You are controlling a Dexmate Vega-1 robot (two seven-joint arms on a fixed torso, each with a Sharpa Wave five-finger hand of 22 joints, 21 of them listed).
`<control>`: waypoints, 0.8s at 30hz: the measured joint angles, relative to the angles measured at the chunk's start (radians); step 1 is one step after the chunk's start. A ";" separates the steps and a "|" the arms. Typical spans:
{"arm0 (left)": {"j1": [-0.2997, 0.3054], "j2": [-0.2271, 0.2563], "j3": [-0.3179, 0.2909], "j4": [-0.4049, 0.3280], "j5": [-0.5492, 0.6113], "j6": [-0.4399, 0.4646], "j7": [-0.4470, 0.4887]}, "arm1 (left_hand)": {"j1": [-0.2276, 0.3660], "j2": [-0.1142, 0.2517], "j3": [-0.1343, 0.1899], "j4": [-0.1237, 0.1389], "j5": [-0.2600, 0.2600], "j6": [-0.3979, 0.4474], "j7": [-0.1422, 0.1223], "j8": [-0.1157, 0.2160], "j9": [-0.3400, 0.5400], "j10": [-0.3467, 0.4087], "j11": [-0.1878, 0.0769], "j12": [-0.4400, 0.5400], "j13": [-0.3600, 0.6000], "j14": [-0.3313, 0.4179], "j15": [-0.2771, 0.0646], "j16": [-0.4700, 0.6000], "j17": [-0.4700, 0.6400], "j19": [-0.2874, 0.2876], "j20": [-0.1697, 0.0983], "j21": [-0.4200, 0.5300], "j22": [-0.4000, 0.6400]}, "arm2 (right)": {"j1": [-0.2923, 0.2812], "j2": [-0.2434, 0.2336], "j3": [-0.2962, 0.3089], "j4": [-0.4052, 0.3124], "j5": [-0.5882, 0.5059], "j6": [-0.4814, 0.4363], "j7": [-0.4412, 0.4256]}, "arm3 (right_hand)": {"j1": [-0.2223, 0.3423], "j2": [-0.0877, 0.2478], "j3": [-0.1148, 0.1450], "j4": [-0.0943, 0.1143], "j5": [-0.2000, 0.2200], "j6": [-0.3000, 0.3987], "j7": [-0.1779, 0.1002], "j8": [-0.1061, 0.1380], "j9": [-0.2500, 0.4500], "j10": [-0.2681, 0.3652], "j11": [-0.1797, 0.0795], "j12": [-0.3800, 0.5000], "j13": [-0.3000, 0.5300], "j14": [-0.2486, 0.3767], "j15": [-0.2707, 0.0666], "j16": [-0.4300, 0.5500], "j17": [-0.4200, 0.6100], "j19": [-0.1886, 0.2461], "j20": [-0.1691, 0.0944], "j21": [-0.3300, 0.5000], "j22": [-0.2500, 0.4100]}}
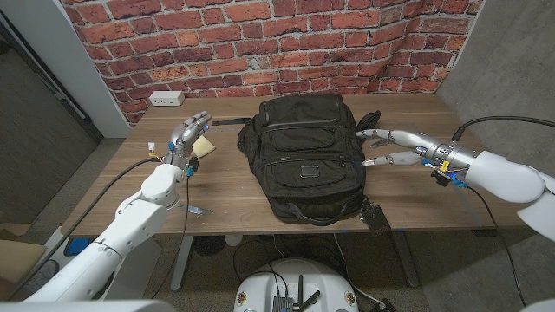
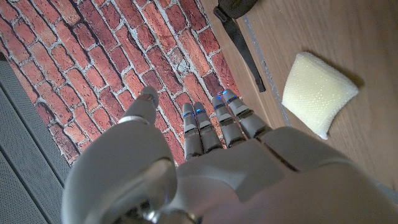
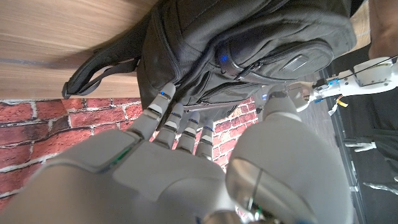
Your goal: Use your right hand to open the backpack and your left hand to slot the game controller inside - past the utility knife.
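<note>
A: Step in hand looks like opening the backpack [image 1: 303,156]. It lies on the wooden table [image 1: 234,201] mid-scene, zipped shut, so what's inside can't be told. The right hand [image 1: 392,146] hovers just beside its right side, fingers spread, holding nothing.

B: So how should it go about it?

A: Probably the right hand needs a zipper pull on the top compartment [image 3: 231,62], pinches it, and drags along the seam without shoving the bag.

B: Left hand?

A: The left hand [image 1: 188,135] is raised over the table's left part, fingers apart, empty, close to a pale yellow sponge [image 2: 317,92]. Controller and utility knife can't be picked out. A small flat item [image 1: 199,210] near the front edge is too small to name
</note>
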 measured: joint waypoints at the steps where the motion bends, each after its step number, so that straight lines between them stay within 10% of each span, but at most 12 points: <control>1: 0.000 -0.001 0.001 0.001 0.000 0.000 0.000 | -0.008 0.003 -0.001 0.001 0.000 -0.008 0.000 0.000 0.000 -0.010 0.004 -0.002 0.000 -0.007 0.000 0.000 0.000 -0.005 0.001 0.000 0.000 | 0.000 0.000 0.000 0.000 0.001 0.000 -0.003 | -0.007 -0.002 -0.002 0.002 0.000 0.000 0.000 0.000 0.000 0.000 0.000 0.000 0.000 0.001 -0.001 0.000 0.000 0.002 -0.002 0.000 0.000; 24: -0.032 -0.034 0.029 0.059 -0.001 -0.061 -0.021 | -0.048 0.016 -0.001 0.009 0.000 -0.067 -0.004 0.000 0.000 -0.075 0.020 -0.008 -0.004 -0.057 -0.001 0.000 0.000 -0.032 0.003 0.000 0.000 | 0.063 0.027 -0.078 0.056 0.038 -0.038 -0.143 | -0.066 0.047 -0.009 0.023 0.000 0.016 0.005 0.001 0.000 0.007 0.007 0.000 -0.005 0.005 -0.005 0.006 0.000 0.027 -0.027 -0.015 0.000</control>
